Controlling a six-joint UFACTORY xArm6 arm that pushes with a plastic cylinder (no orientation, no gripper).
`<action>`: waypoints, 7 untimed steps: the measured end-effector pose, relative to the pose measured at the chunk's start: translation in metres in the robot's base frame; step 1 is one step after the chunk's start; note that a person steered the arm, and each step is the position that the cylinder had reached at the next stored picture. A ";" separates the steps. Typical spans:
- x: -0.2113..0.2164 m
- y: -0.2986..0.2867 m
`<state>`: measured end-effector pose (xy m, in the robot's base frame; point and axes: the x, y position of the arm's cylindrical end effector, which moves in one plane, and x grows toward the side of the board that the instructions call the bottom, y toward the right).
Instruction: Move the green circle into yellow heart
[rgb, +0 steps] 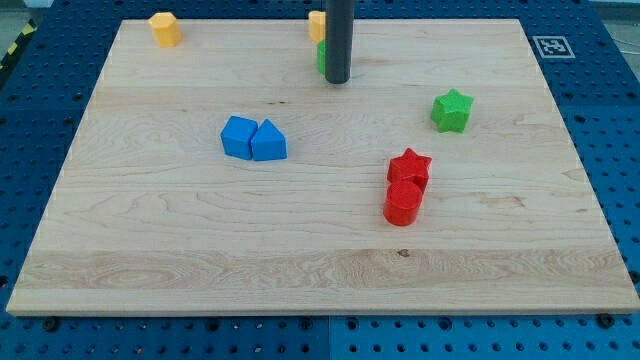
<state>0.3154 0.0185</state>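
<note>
My dark rod comes down at the view's top centre, and my tip (337, 81) rests on the board. Just behind the rod, a sliver of a green block (321, 56), likely the green circle, shows at the rod's left side; most of it is hidden. Above it a yellow block (316, 25), partly hidden by the rod, sits at the board's top edge; its shape cannot be made out. The green block touches or nearly touches this yellow block. My tip is right next to the green block, on its lower right side.
A yellow block (165, 29) sits at the top left. Two blue blocks (239, 136) (268, 142) touch at left of centre. A green star (451, 110) lies at the right. A red star (409, 167) touches a red cylinder (403, 203) below it.
</note>
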 end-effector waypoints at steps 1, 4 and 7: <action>0.000 -0.004; -0.018 -0.022; -0.018 -0.041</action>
<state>0.2969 -0.0224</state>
